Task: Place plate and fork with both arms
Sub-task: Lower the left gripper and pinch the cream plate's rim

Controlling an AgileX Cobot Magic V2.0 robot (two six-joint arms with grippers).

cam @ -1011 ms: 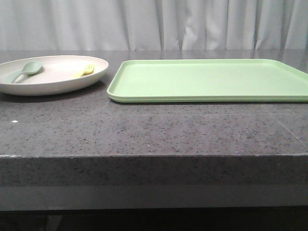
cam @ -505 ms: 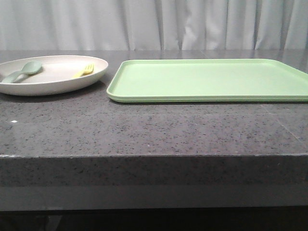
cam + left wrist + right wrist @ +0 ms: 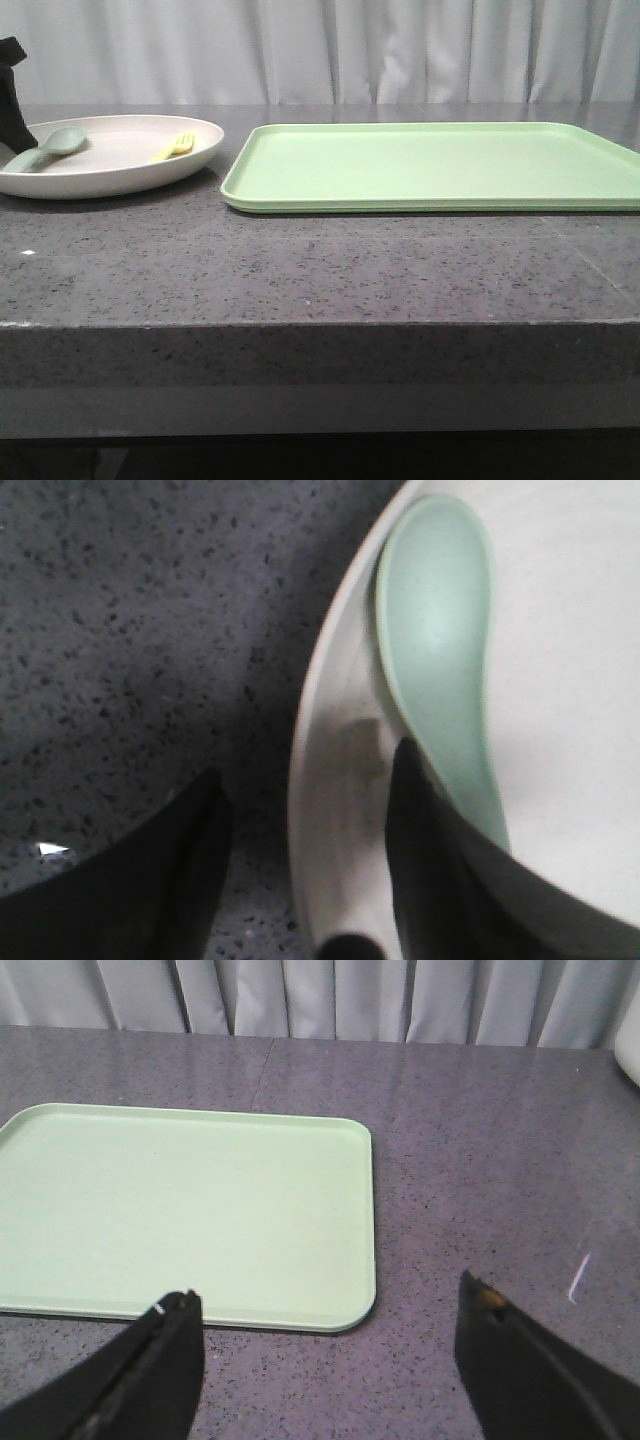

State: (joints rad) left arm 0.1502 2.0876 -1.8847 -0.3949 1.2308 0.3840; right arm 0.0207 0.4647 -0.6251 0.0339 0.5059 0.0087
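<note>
Sitting at the table's (image 3: pixel 300 270) left end, the plate (image 3: pixel 120 165) carries the fork (image 3: pixel 176 146) toward its right side and a spoon (image 3: pixel 45 150) at its left. Straddling the plate's left rim, the left pincer (image 3: pixel 305 820) is spread, one finger outside, one inside touching the spoon. Closing here could pinch the spoon too, tilting or dragging the plate and sliding the fork. Beside the plate lies a green tray (image 3: pixel 430 165), nothing in it; above it the right pincer (image 3: pixel 325 1345) hangs spread

Front low, level; wrists overhead; tray (image 3: pixel 430 165) shared
</note>
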